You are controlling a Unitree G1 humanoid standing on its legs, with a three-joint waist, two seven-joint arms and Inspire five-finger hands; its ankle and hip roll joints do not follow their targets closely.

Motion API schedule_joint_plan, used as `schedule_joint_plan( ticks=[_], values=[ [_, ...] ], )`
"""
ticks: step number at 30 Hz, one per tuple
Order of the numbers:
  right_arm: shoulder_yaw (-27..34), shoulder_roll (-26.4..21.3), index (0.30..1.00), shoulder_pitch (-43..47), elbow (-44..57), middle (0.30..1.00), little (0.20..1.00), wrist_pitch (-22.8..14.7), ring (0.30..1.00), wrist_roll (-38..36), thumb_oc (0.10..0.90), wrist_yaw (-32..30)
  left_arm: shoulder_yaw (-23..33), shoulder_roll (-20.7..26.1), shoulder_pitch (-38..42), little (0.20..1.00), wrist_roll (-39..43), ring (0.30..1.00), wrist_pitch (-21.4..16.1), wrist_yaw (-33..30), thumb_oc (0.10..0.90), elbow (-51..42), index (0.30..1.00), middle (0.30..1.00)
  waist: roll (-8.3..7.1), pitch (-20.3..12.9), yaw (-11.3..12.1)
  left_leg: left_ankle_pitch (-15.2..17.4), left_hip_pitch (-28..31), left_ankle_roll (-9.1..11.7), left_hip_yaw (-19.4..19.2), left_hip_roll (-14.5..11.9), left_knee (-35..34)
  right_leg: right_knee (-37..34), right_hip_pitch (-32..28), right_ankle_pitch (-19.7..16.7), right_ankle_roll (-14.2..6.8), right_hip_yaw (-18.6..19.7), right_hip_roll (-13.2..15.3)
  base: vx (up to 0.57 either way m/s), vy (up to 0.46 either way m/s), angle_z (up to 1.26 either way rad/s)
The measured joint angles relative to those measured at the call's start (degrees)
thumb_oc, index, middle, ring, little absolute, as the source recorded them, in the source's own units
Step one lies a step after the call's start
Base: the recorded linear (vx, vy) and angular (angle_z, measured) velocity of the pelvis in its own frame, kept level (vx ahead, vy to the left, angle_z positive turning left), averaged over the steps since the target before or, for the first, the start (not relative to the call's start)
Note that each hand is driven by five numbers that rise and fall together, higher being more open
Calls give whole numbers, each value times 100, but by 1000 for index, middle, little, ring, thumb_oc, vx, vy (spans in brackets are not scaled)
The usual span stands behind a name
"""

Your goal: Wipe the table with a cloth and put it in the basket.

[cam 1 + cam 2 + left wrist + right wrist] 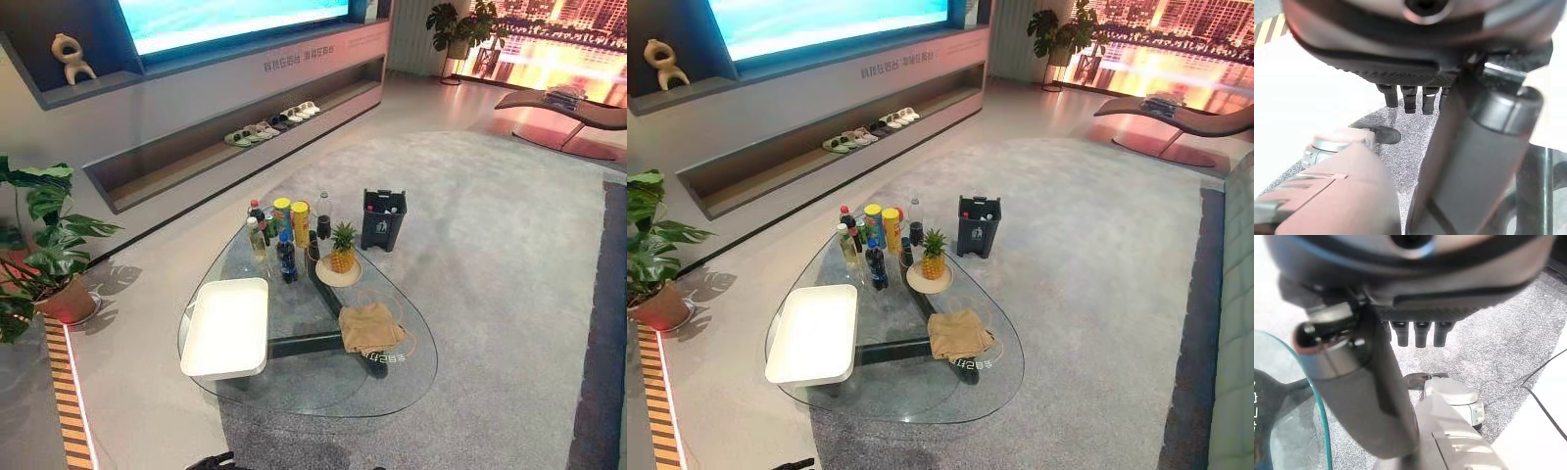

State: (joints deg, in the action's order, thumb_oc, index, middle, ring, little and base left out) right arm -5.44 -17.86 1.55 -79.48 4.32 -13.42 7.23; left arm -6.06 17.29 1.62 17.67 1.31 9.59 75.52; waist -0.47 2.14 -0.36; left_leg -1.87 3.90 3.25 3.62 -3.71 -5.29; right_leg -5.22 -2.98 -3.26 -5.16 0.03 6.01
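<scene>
Cloth (370, 326): tan, crumpled into a loose square, lying flat on the glass table (313, 384), lower right of centre in the left eye view. No hand touches it.

Basket (227, 328): white, rectangular, open top, on the same table to the left of the cloth and apart from it. Nothing is visible inside.

Behind the cloth, toward frame centre: pineapple (342, 248) upright on a pale plate (323, 277). Just left of it, a cluster of bottles (286, 257) and two yellow cans (300, 222), all upright.

Dark bin (383, 219): on the grey carpet (490, 255), just beyond the table's far edge, right of the cans.

Left hand (1400, 73): seen in its wrist view over carpet, beside the table's edge. Fingers (1409, 102) straight and relaxed; holds nothing.

Right hand (1420, 313): seen in its wrist view, also over carpet with the table's glass rim alongside. Fingers (1420, 337) straight; holds nothing.

Periphery: potted plant (39, 245) at the left edge; sandals (269, 125) in a row on a low shelf, upper centre.
</scene>
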Motion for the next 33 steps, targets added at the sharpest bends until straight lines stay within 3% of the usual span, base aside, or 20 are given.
schedule_joint_plan(
  ticks=[33],
  values=[
    [-1, -12, 900, -8, -2, 900, 900, -67, 900, 2, 800, 2, -4, -2, -3, 900, -57, 900, -20, 69, 800, -2, 900, 900, 64, -60, -2, 0, -10, 0, -4, -5, 0, 0, 11, 0, 0, -2, 1, 0, -4, 0]
  ],
)
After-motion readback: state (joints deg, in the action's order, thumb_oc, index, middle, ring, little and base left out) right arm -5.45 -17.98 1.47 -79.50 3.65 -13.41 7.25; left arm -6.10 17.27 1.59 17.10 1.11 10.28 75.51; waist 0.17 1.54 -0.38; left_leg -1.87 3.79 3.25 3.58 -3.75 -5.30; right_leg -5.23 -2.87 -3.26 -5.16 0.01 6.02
